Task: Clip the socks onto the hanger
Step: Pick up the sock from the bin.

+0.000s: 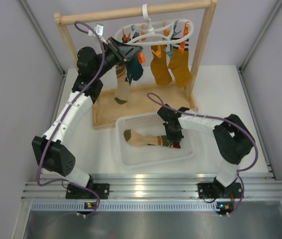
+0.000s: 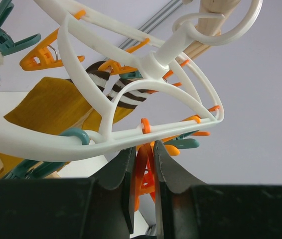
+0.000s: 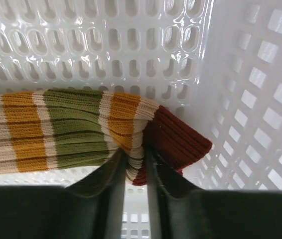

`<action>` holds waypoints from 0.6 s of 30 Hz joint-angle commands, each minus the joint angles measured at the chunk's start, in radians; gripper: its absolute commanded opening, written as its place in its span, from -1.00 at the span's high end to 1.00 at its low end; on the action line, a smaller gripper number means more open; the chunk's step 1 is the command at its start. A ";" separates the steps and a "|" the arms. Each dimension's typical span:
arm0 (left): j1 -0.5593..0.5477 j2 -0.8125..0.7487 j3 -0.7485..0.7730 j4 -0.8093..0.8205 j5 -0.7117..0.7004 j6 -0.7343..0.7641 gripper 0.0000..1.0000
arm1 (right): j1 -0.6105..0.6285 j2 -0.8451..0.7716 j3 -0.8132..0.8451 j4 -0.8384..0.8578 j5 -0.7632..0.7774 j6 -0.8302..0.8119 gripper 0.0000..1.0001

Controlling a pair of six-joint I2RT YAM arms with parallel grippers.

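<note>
Around hanger (image 2: pixel 31 142): clips (image 2: pixel 41 59) and hung socks (image 1: pixel 160 69) crowd my left gripper (image 2: pixel 143 152).
In basket (image 3: pixel 250 99): walls close beside my right gripper (image 3: pixel 136 162); above, open.

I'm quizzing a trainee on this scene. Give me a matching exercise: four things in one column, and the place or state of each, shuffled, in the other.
Things:
1. left gripper
2. right gripper
3. mustard socks
4. hanger

Places or states:
A. hooked on the wooden rail
B. shut on the striped sock in the basket
C. shut on an orange clip
D. hanging from clips

Pairs: 1-C, 2-B, 3-D, 4-A
</note>
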 commanded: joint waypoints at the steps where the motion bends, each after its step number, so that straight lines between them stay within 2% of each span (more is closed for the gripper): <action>1: 0.009 -0.030 -0.013 -0.002 -0.004 0.003 1.00 | 0.024 0.077 -0.021 0.048 0.030 -0.036 0.69; 2: 0.010 -0.030 -0.013 0.000 -0.002 0.003 1.00 | 0.028 0.074 -0.017 0.045 0.045 -0.041 0.80; 3: 0.010 -0.031 -0.016 0.003 -0.002 0.003 1.00 | 0.032 0.072 -0.015 0.048 0.056 -0.047 0.98; 9: 0.012 -0.039 -0.034 0.006 0.013 0.000 1.00 | 0.041 -0.041 0.002 0.054 0.092 -0.150 1.00; 12: 0.012 -0.045 -0.045 0.006 0.019 0.002 1.00 | 0.044 -0.157 0.006 0.088 0.078 -0.278 1.00; 15: 0.012 -0.049 -0.060 0.010 0.030 0.008 1.00 | 0.062 -0.286 0.014 0.172 0.104 -0.473 1.00; 16: 0.012 -0.049 -0.063 0.010 0.035 0.009 1.00 | 0.080 -0.314 0.017 0.192 0.116 -0.606 1.00; 18: 0.012 -0.049 -0.067 0.010 0.044 0.023 1.00 | 0.085 -0.407 0.012 0.241 0.063 -0.747 1.00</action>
